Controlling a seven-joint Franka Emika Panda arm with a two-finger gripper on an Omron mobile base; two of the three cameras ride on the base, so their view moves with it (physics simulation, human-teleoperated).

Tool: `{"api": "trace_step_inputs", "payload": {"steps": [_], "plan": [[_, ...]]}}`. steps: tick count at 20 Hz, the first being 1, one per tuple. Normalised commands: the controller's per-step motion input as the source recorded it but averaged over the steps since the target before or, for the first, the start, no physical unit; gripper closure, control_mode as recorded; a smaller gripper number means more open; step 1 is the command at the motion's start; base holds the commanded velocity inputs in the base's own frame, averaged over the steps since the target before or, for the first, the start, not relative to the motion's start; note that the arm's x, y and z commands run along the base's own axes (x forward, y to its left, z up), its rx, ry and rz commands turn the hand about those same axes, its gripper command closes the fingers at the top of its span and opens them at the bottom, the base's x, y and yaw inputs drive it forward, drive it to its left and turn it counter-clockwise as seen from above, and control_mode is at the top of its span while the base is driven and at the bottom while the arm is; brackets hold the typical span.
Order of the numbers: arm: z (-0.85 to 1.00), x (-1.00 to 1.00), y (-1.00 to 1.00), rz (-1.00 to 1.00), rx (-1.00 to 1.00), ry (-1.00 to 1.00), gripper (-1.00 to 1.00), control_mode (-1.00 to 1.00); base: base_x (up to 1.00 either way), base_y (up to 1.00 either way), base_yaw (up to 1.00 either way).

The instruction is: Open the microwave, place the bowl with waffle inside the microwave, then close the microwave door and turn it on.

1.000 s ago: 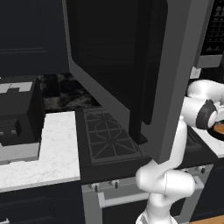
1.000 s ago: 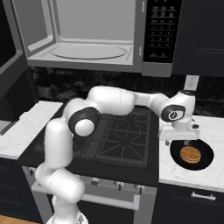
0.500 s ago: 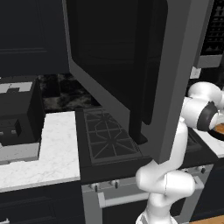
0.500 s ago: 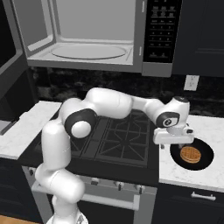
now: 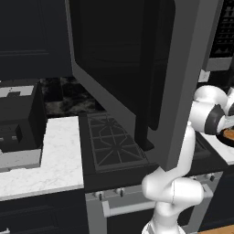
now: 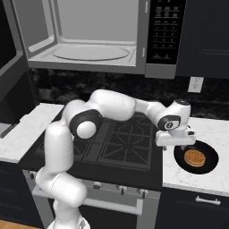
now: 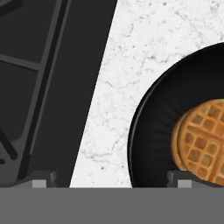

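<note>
A: Starting at the left of the stove (image 6: 125,143)?
B: Pale marble counter (image 6: 27,129) there, butting against the stove's left edge. Black boxy appliance (image 5: 18,121) standing on that counter in the left base view.

A: And above the stove?
B: Microwave (image 6: 103,36) hanging over the burners, cavity open and lit, round turntable plate (image 6: 91,53) lying bare on its floor. Free room from the stove top up to the cavity's lower lip.

A: Door?
B: Microwave door (image 5: 132,77) swung wide to the left of the cavity, reaching out over the stove's front in the left base view, black bar handle (image 5: 148,77) on its near edge. Blocks much of the space left of the arm.

A: Right of the stove?
B: Another marble counter (image 6: 210,174), its edge meeting the stove's right side. Bowl with waffle (image 6: 196,157) sitting on it, just beside that seam, with bare marble around it. Round golden waffle (image 7: 203,140) lying flat inside the dark bowl.

A: Claw?
B: Gripper (image 6: 176,142) low over the seam between stove and right counter, hovering clear above the bowl's left rim. From the hand, fingertips (image 7: 41,180) spread wide apart, one over the stove's black edge, the other over the bowl's inside near the waffle. Nothing clamped between them.
</note>
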Motion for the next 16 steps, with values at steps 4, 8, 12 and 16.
{"api": "trace_step_inputs", "payload": {"steps": [4, 8, 12, 16], "plan": [[-0.14, 0.30, -0.04, 0.00, 0.00, 0.02, -1.00, -1.00, 0.00, 0.00, 0.00], [-0.20, 0.45, -0.15, 0.00, 0.00, 0.08, -1.00, -1.00, 0.00, 0.00, 0.00], [-0.25, 0.44, -0.33, 0.00, 0.00, 0.12, -1.00, -1.00, 0.00, 0.00, 0.00], [-0.24, 0.33, -0.43, 0.00, 0.00, 0.08, -1.00, -1.00, 0.00, 0.00, 0.00]]}}
